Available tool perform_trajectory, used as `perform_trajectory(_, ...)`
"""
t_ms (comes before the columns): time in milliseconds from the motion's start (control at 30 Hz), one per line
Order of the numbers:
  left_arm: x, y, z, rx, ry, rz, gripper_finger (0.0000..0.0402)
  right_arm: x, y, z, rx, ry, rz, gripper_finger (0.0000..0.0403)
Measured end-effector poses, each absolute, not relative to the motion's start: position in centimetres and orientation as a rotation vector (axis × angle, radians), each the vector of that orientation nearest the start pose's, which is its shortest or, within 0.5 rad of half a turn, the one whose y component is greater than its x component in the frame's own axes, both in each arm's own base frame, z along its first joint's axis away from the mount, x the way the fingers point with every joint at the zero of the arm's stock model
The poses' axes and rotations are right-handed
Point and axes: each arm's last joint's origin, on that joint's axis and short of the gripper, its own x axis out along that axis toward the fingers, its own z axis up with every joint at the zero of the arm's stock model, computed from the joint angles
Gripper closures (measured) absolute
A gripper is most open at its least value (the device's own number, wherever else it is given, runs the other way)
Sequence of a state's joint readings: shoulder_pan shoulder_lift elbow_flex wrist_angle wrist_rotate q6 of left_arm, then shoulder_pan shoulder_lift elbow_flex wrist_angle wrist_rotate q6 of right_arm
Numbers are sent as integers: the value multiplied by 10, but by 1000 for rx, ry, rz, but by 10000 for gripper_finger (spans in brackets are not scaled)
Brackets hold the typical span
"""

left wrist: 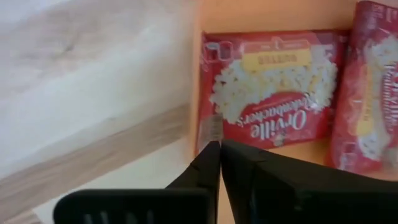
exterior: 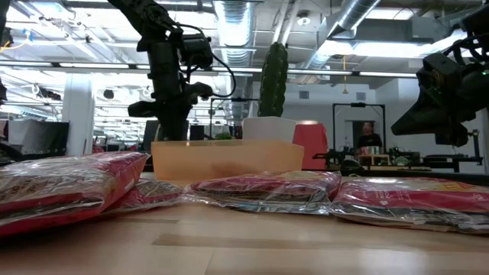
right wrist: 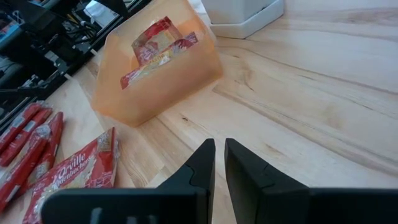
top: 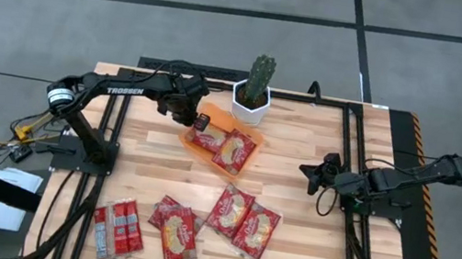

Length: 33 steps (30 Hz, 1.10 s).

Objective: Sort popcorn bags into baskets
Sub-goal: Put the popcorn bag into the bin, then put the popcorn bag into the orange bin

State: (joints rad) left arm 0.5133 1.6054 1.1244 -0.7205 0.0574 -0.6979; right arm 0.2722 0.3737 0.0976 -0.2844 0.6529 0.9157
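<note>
The orange basket (top: 212, 111) stands far of centre with two red popcorn bags (top: 211, 138) (top: 235, 151) lying in it. My left gripper (left wrist: 220, 145) hangs shut, pointing steeply down, over the basket's left end, above the end edge of one bag (left wrist: 273, 87). Several more popcorn bags lie flat on the near half of the table: a pair (top: 243, 218), another pair (top: 176, 231) and narrow striped ones (top: 117, 230). My right gripper (top: 306, 171) waits at the right, its fingers nearly together (right wrist: 219, 144) and holding nothing. My left gripper's shut fingertips (left wrist: 211, 155) come from above at the end edge (left wrist: 208, 127) of the left bag in the basket. Whether they touch the bag I cannot tell; nothing shows between them.
A white pot with a cactus (top: 252, 100) stands just beyond the basket's far right corner. Black rails (top: 346, 157) run along both sides of the wooden table. Bare wood lies between the basket and my right gripper.
</note>
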Motion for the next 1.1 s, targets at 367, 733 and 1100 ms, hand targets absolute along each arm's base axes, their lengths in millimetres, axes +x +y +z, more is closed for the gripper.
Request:
perform_trajectory(367, 278, 135, 283, -915, 820, 591, 401, 114, 16, 157, 658, 234, -397, 349)
perform_trajectory(733, 268, 72, 392, -779, 657, 162, 393, 136, 30, 170, 574, 546, -225, 383)
perform_trajectory(1100, 261, -28, 380, -765, 825, 244, 256, 175, 65, 162, 598, 855, -144, 378)
